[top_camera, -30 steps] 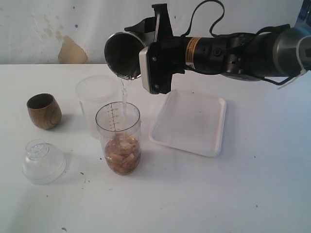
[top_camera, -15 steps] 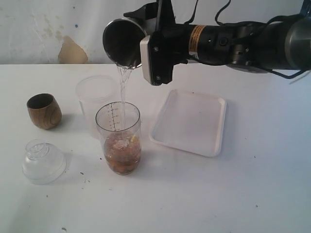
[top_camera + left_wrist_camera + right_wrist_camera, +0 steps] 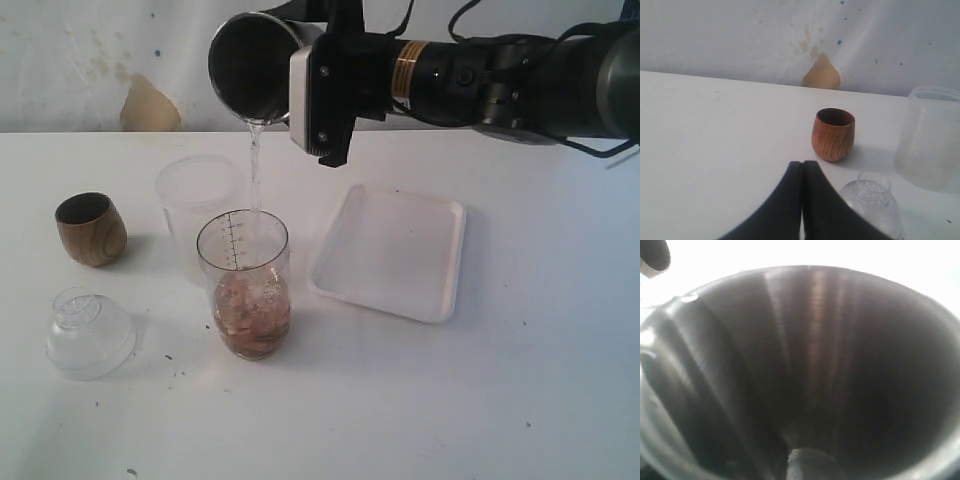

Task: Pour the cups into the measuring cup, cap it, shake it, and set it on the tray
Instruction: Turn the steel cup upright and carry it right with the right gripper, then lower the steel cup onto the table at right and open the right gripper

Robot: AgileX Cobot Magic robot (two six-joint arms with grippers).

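My right gripper [image 3: 290, 55] is shut on the steel tumbler [image 3: 252, 68], tipped on its side high above the measuring cup [image 3: 243, 283]. A thin stream of water [image 3: 254, 170] falls from the tumbler's lip into the measuring cup, which holds brownish bits in liquid. The tumbler's dark inside [image 3: 805, 370] fills the right wrist view. The brown wooden cup [image 3: 90, 229] [image 3: 833, 134] stands upright at the left. My left gripper [image 3: 802, 167] is shut on nothing, hanging well short of the wooden cup. The white tray [image 3: 391, 252] lies right of the measuring cup.
A frosted plastic cup [image 3: 198, 205] [image 3: 931, 137] stands just behind the measuring cup. A clear domed lid [image 3: 89, 332] [image 3: 871, 202] rests on the white table at the front left. A wall runs along the table's far edge.
The right arm has lifted and tipped the tumbler further, and the stream keeps running. The liquid in the measuring cup has risen a little.
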